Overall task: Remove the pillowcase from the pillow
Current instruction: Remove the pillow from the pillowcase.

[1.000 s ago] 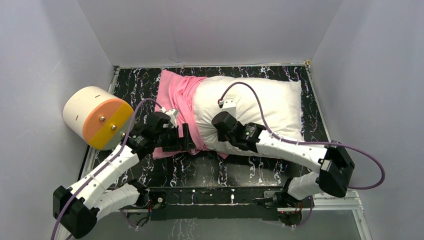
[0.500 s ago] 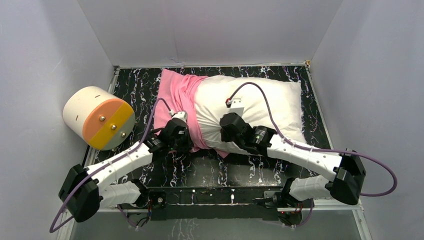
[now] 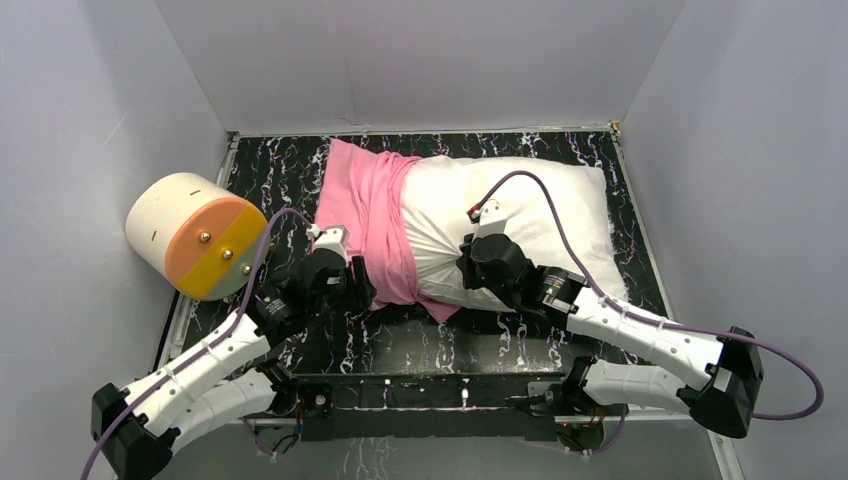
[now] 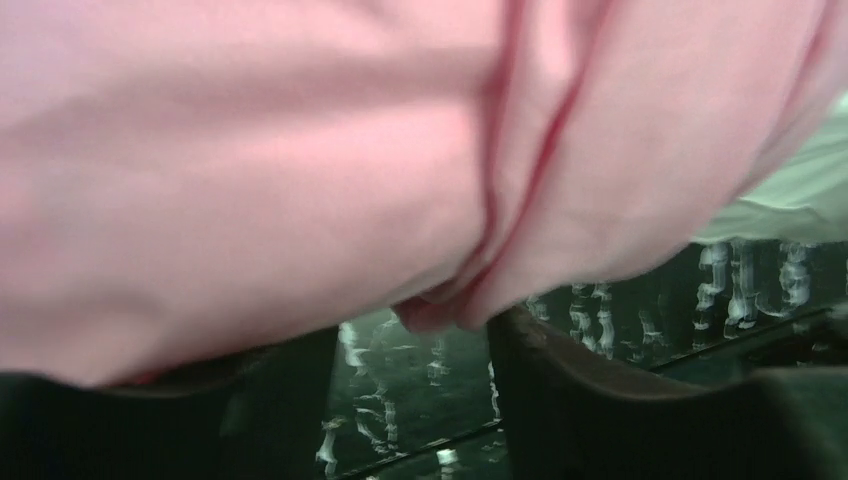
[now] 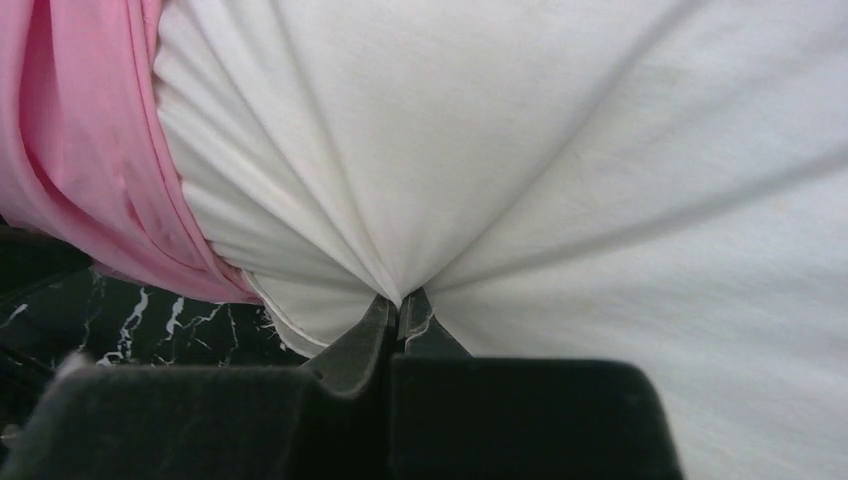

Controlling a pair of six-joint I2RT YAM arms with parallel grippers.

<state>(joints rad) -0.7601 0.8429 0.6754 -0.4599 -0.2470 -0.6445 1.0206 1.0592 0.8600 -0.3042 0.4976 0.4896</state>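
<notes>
The white pillow (image 3: 520, 200) lies across the back of the table, its left end still inside the bunched pink pillowcase (image 3: 365, 215). My right gripper (image 3: 480, 265) sits on the pillow's near edge, shut on a pinch of white pillow fabric (image 5: 420, 200) that radiates in creases from the gripper's (image 5: 402, 305) tips. My left gripper (image 3: 355, 290) is at the pillowcase's near left corner. In the left wrist view the pink pillowcase (image 4: 300, 150) hangs just over the left gripper (image 4: 415, 340), whose jaws stand apart with the marbled table showing between them and no cloth pinched.
A cream cylinder with an orange and yellow end face (image 3: 195, 235) lies at the table's left edge, close to my left arm. White walls close in the black marbled table (image 3: 450, 340) on three sides. A purple cable loops over the pillow from the right wrist.
My left gripper closed at the pillowcase's near edge, then opened again and drew back to the left. My right gripper, still shut, pulled the pillow to the right.
</notes>
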